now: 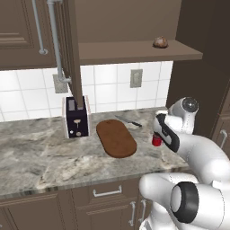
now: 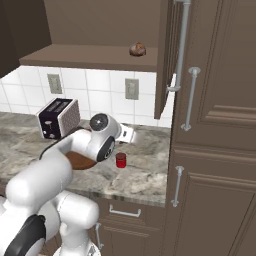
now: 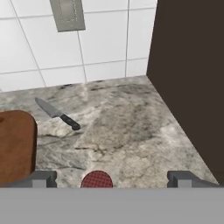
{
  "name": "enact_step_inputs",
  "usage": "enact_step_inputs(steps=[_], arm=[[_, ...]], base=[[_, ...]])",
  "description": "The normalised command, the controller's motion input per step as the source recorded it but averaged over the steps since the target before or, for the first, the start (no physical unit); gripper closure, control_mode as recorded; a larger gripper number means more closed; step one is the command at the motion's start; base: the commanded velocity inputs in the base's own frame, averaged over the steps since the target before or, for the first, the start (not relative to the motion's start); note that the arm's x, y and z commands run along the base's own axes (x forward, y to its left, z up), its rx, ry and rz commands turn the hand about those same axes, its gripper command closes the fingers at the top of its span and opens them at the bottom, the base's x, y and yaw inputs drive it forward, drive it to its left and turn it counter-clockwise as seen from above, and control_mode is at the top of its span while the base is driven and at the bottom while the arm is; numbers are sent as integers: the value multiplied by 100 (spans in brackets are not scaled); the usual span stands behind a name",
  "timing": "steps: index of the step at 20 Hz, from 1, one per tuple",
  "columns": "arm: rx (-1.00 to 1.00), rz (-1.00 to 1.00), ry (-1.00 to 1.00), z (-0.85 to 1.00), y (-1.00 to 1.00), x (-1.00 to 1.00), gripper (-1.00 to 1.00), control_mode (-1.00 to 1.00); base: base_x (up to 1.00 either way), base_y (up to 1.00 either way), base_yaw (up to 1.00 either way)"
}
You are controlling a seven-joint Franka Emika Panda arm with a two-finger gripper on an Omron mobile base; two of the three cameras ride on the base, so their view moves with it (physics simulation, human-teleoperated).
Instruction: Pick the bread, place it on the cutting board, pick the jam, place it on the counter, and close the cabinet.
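The bread lies on the shelf of the open cabinet, whose door swings out over the toaster. The oval cutting board rests bare on the counter. The red jam stands on the counter, right of the board. My gripper hovers open above the jar with nothing in it. In the hand view the jar's lid sits low between the fingertips.
A knife lies behind the board near the tiled wall. A dark toaster stands to the left. A tall dark cabinet side bounds the counter on the right. Outlets are on the backsplash.
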Motion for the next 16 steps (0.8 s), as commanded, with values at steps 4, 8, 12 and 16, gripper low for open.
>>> enact_step_inputs(steps=[4,8,12,16], arm=[[0,0,0,31,0,-8,-100,-100],[0,0,0,31,0,-7,-100,-100],[0,0,0,32,0,-8,-100,-100],[0,0,0,34,0,-8,-100,-100]], base=[[0,0,0],[0,0,0],[0,0,0],[0,0,0]])
